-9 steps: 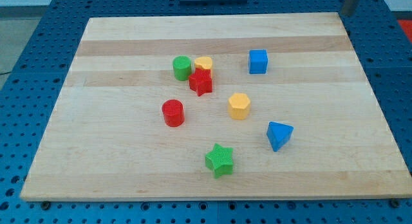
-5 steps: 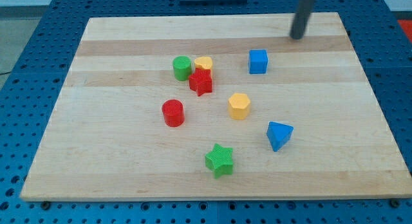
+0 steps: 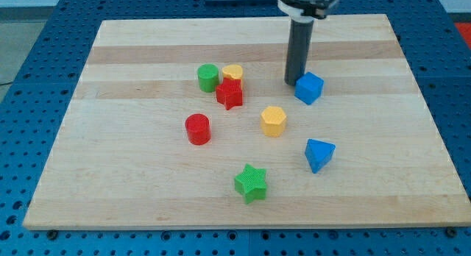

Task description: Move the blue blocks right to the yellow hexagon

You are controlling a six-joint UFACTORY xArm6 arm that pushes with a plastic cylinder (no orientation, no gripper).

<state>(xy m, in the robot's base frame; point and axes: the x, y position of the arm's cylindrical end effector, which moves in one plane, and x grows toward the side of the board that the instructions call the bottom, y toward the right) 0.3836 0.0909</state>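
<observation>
My tip (image 3: pixel 292 82) sits right against the blue cube's (image 3: pixel 309 87) left side, no claw in view, so pushing on probably shoves it away from the yellow hexagon (image 3: pixel 273 121).

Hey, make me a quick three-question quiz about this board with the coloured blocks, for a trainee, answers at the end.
1. True or false: my tip sits right at the blue cube, on its left in the view.
2. Which block lies nearest the view's bottom? A) red cylinder B) green star C) blue triangular block
3. Fill in: the red star sits just below the green cylinder and a ___ block.

Key: 1 true; 2 B; 3 yellow.
</observation>
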